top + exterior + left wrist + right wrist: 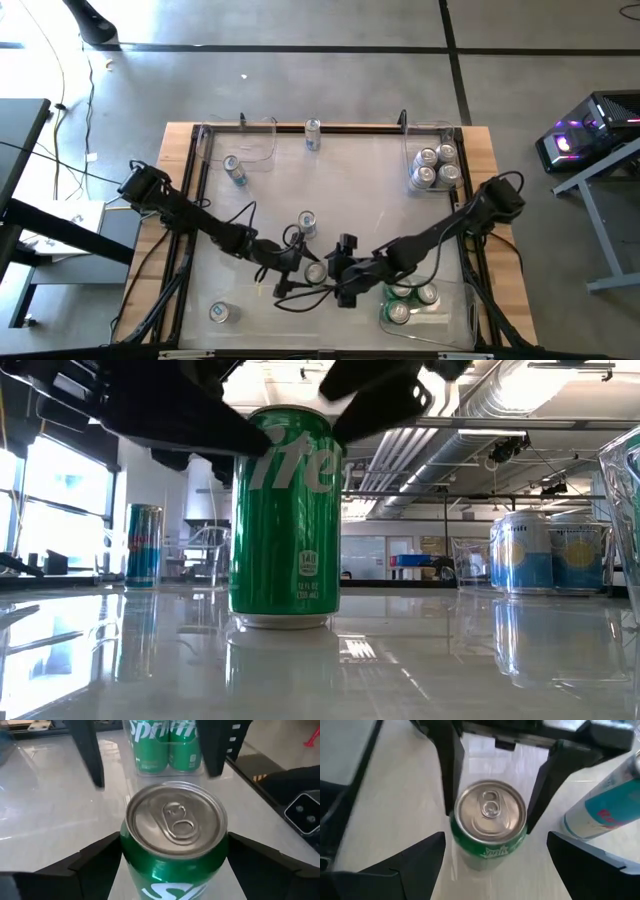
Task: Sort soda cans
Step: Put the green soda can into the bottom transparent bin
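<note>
A green soda can (315, 272) stands upright on the table's near middle, with its base on the tabletop (285, 622). My left gripper (174, 840) reaches in from the left and is shut on it. My right gripper (495, 840) comes in from the right. It is open, with its fingers wide apart on either side of the can, touching nothing. Loose blue and silver cans stand at the far edge (312, 133), behind the green can (307, 222) and near left (218, 312). My left gripper pinches the green can between its two fingers (95, 862) on the upper wall just under the rim (127, 852), on opposite sides. The fingers come slanting down from the table's left. The can stays upright with its base on the table.
Clear bins sit at the corners. The far right one (408, 150) holds several silver-white cans. The near right one (470, 310) holds green cans. The far left one (205, 150) is empty, with one blue can (235, 170) just in front of it. Cables trail from both arms near the grippers. The table's far middle shows one can.
</note>
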